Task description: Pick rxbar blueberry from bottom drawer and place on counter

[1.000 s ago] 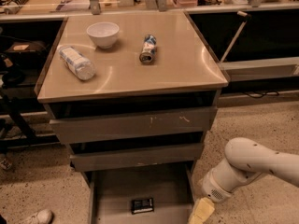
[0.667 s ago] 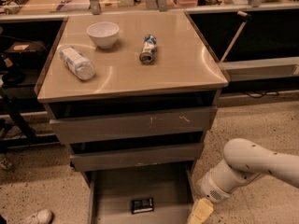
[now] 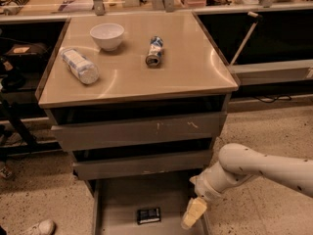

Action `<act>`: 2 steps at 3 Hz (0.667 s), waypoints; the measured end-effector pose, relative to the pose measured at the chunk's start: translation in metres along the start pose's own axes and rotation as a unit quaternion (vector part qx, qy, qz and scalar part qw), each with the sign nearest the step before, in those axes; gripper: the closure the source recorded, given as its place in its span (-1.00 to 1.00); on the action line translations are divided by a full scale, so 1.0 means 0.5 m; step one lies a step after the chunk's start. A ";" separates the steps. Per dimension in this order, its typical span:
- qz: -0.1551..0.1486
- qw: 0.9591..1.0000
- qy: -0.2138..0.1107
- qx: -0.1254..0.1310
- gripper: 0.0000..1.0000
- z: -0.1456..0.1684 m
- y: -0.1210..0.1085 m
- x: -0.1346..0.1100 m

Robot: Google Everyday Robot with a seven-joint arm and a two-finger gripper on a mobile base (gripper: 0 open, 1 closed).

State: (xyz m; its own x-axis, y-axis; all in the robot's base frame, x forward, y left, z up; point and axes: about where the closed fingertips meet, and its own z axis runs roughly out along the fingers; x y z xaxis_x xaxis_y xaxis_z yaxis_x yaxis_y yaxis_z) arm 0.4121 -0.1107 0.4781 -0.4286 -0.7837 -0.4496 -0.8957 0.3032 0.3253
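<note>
One small flat dark blue-black wrapper bar, the rxbar blueberry (image 3: 148, 215), lies alone on the floor of the open grey-brown metal bottom drawer (image 3: 122, 199), the lowest of three drawers; the top drawer (image 3: 137, 131) and the middle drawer (image 3: 142, 164) each stand slightly pulled out. The smooth tan counter (image 3: 190, 67) carries three things: one white bowl (image 3: 107, 35) upright, one clear plastic bottle (image 3: 79, 66) on its side, and one blue-white can (image 3: 154, 52) on its side. One white robot arm (image 3: 264, 168) reaches in from the right, and its pale yellow gripper (image 3: 194, 213) hangs over the bottom drawer's right edge, near the bar but apart from it; whether it is spread or closed I cannot tell. Since the earlier frames the arm has shifted left toward the drawer, while the bar has not moved. The cabinet stands on a speckled stone floor (image 3: 264, 131), with a cluttered bench behind.
</note>
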 end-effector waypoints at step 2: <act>-0.027 1.000 -0.015 -0.002 -1.00 0.068 -0.048 -0.039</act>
State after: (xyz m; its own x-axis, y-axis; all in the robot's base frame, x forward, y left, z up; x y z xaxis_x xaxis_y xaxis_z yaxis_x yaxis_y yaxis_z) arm 0.4379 -0.0844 0.4508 -0.3834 -0.7820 -0.4915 -0.9169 0.2584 0.3041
